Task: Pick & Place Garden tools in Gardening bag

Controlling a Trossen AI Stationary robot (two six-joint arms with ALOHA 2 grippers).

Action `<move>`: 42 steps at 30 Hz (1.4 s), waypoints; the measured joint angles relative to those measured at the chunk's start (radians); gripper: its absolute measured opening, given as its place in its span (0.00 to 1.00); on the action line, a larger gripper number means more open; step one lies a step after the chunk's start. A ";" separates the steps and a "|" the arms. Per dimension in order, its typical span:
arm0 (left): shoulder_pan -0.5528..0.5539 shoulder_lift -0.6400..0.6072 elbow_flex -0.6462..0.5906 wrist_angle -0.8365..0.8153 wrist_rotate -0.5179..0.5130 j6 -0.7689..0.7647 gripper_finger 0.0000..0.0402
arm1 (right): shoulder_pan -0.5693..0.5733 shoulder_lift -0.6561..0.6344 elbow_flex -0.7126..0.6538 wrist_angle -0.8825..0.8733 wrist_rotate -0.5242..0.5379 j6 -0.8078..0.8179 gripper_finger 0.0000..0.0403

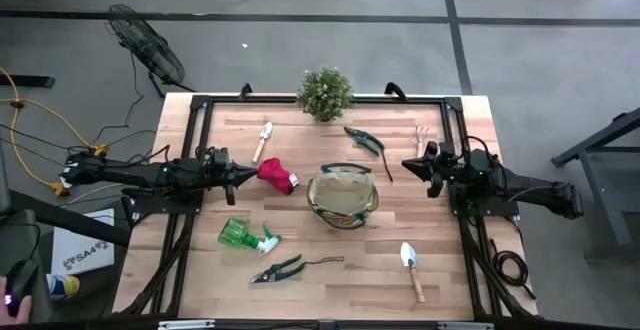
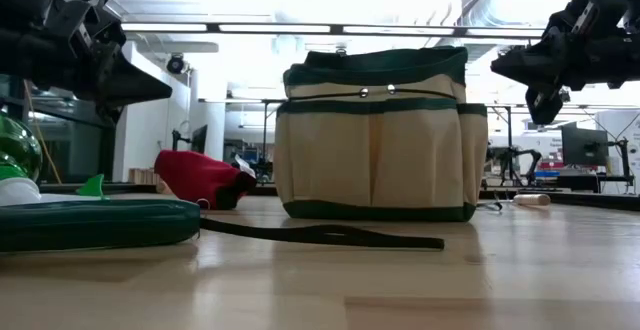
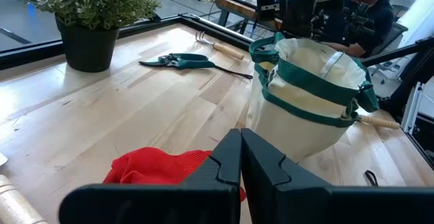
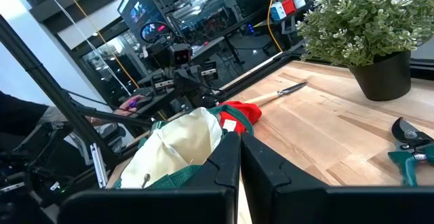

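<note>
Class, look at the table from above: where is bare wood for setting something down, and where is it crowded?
Bare: the corner left of the spray bottle, and between the gardening bag and the near trowel. Crowded: around the bag, with red glove and pruners close by.

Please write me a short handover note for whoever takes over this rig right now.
Left hand: shut, empty, hovering just left of the red glove.
Right hand: shut, empty, right of the bag.
Bag stands at the table's middle; nothing can be seen inside it.
Still on the table: a trowel at the back left, pruners and a small rake at the back, the spray bottle and a second pair of pruners at the front left, another trowel at the front right.
Done: nothing visibly packed.
Left: every tool. The potted plant stays out.
</note>
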 joint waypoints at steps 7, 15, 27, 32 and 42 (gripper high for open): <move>0.000 0.000 0.000 0.000 0.000 0.000 0.00 | 0.000 0.000 0.000 0.000 0.000 0.000 0.01; 0.000 0.000 0.000 0.000 0.000 0.000 0.00 | 0.000 0.000 0.000 0.000 0.000 0.000 0.01; 0.000 0.000 0.000 0.000 0.000 0.000 0.00 | 0.000 0.000 0.000 0.000 0.000 0.000 0.01; 0.000 0.000 0.000 0.000 0.000 0.000 0.00 | 0.000 0.000 0.000 0.000 0.000 0.000 0.01; 0.000 0.000 0.000 0.000 0.000 0.000 0.00 | 0.000 0.000 0.000 0.000 0.000 0.187 0.01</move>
